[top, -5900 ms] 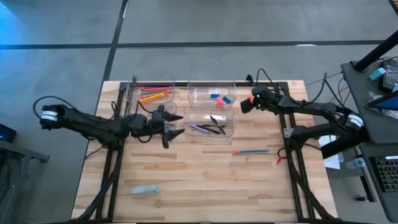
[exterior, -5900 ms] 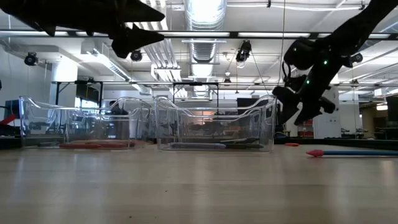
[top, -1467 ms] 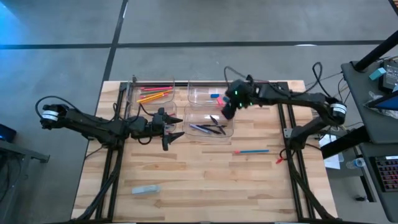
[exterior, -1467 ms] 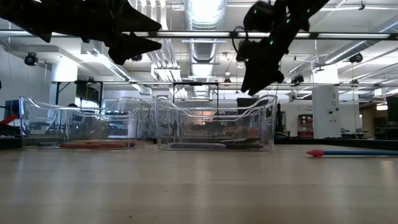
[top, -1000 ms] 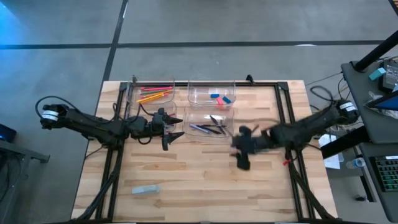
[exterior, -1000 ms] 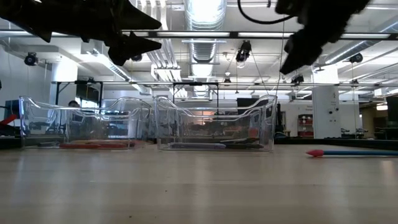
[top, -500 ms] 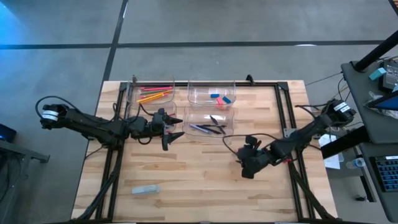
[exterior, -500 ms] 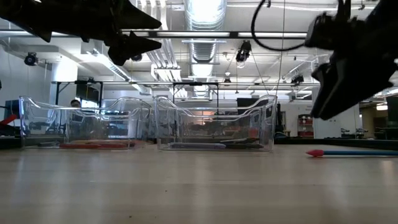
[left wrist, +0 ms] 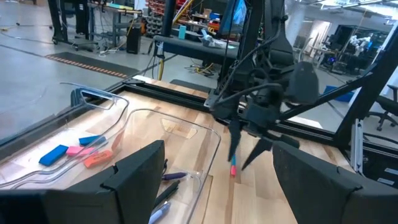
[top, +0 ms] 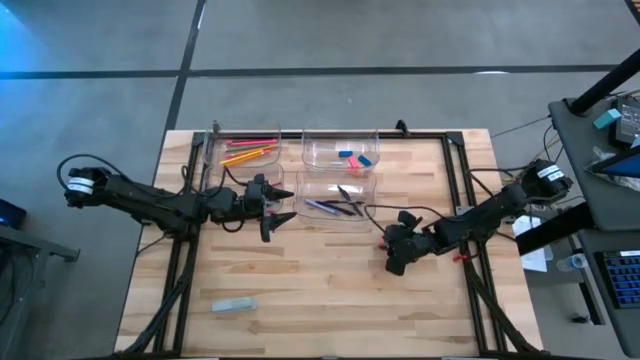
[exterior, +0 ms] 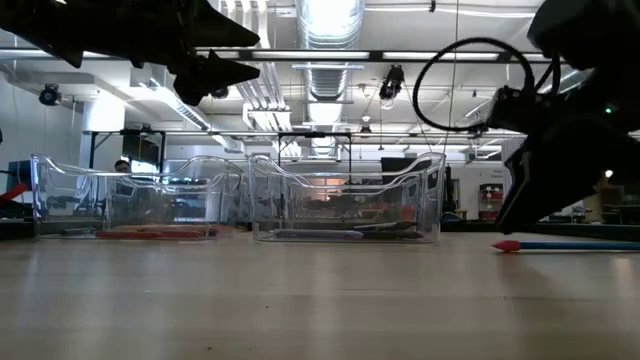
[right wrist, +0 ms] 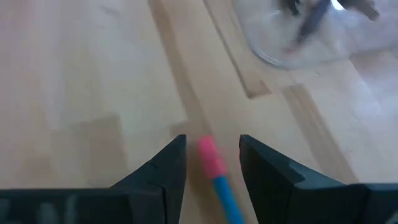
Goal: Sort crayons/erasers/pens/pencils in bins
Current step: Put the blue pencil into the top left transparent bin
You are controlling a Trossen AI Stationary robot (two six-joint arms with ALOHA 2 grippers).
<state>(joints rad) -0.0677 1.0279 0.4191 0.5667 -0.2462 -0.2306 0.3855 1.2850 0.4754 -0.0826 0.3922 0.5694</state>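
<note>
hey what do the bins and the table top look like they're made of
The bins look like clear, glossy plastic: you see straight through the walls, and the rims catch the light. The table top looks like pale wood, probably butcher-block, with a smooth, matte finish: parallel strips and grain lines show.

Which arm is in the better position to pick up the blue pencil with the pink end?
The right. Its gripper already straddles the pencil, fingers open either side. The left gripper hovers by the bins.

pens (top: pixel 335 207) in bin (top: pixel 338 184), pencil (right wrist: pixel 219 177) apparently between fingers (right wrist: pixel 163 169)
</note>
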